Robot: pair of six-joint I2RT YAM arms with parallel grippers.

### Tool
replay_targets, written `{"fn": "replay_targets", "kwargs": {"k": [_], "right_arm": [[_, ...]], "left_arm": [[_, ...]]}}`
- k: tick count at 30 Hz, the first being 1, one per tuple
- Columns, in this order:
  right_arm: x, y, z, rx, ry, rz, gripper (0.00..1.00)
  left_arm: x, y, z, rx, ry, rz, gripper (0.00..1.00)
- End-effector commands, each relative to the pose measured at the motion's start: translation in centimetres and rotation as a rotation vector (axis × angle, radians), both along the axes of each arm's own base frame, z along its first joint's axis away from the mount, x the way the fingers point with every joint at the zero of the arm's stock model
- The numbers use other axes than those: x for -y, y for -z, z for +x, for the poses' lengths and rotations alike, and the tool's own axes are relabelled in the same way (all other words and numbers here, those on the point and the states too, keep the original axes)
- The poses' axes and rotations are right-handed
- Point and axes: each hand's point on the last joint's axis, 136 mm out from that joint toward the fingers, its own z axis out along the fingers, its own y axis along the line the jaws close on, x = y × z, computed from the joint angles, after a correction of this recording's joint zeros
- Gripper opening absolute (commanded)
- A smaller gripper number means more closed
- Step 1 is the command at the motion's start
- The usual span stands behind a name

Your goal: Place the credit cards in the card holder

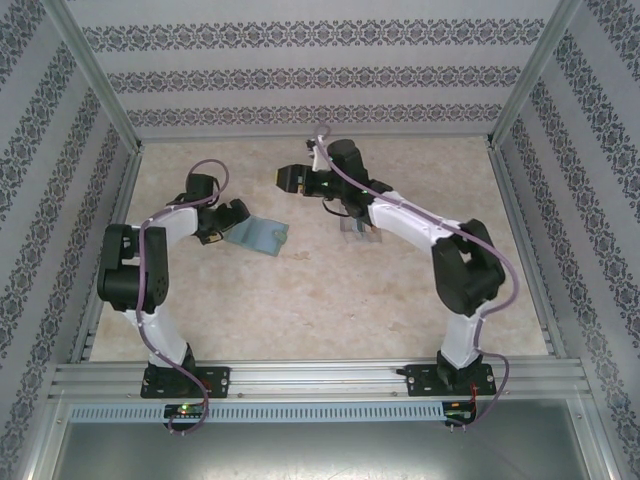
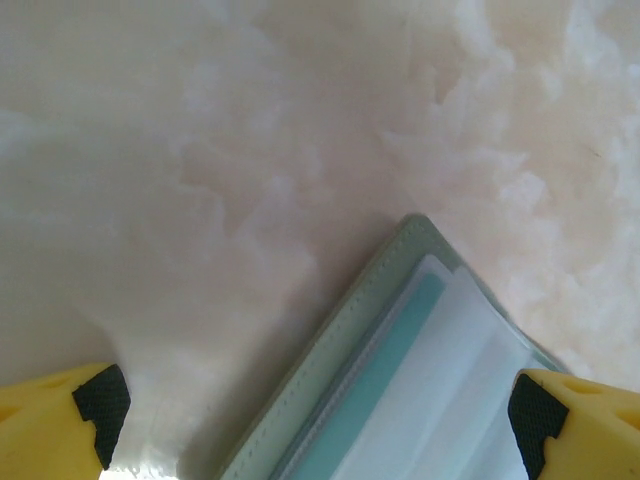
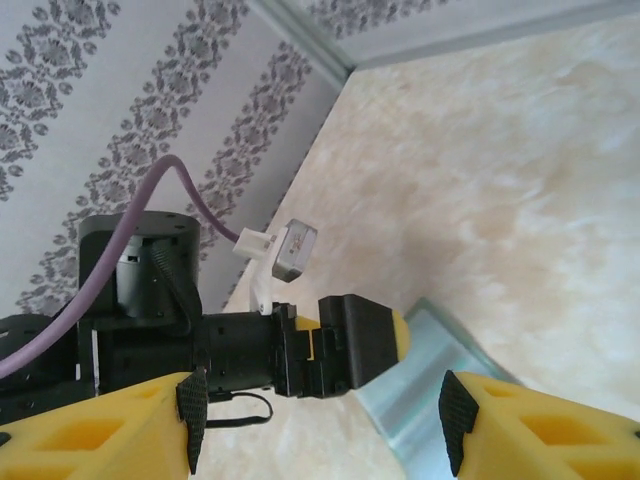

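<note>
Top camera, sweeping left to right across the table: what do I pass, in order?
From the left: left arm's elbow → left fingers → card holder → right fingers → right arm's elbow.

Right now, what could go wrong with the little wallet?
1. The left gripper has its jaws wide open over a corner of the card holder; closing there might only pinch its edge and drag it.
2. The right gripper, jaws open and empty, points at the left one and might bump it.
</note>
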Motion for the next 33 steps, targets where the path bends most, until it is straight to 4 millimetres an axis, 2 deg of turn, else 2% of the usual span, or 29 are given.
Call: {"fn": "replay_targets", "kwargs": {"k": [1,4,7,9,11,14,15,20,24,29,32,33], "right_arm": [[3.6,1.4,-0.3,0.048,0.115,-0.116,0.65],[7.4,1.8,-0.4,0.045,0.215,-0.155,0.65],[9.7,2.0,-1.0,0.063,0.251,-0.210,0.65],[10.5,2.3,-1.5,0.067,0.258,-0.238,0.65],[11.2,2.6,-1.8,0.061,0.264,-0.245,0.65],[11.8,3.0,-2.2,0.052,0.271,-0.250,0.65],[11.9,3.1,-2.4,0.049,0.274,-0.248,0.65],[12.1,3.3,-2.6,0.044,0.277,-0.246,0.65],[12.2,3.4,-2.6,0.041,0.278,-0.244,0.65],[12.6,3.2,-2.4,0.040,0.290,-0.241,0.65],[13.3,3.3,-2.3,0.062,0.315,-0.290,0.65],[13.7,3.3,-2.2,0.076,0.339,-0.323,0.86]], "left_arm": [[-1.5,1.6,-1.8,-0.102,-0.006,0.112,0.99],[-1.2,2.5,-2.2,-0.115,0.006,0.103,1.00],[-0.4,3.5,-2.8,-0.139,0.028,0.060,0.96],[0.0,3.9,-3.2,-0.143,0.025,0.028,0.91],[0.8,4.1,-3.5,-0.132,0.027,-0.023,0.76],[2.5,4.0,-3.4,-0.094,0.050,-0.123,0.60],[2.8,4.1,-3.6,-0.092,0.048,-0.144,0.57],[3.4,3.8,-4.3,-0.084,0.070,-0.146,0.57],[4.8,3.7,-4.9,-0.095,0.113,-0.169,0.56],[6.3,2.9,-5.6,-0.081,0.124,-0.209,0.45],[6.5,2.5,-5.9,-0.076,0.101,-0.213,0.42],[6.7,2.4,-6.0,-0.071,0.093,-0.221,0.42]]}}
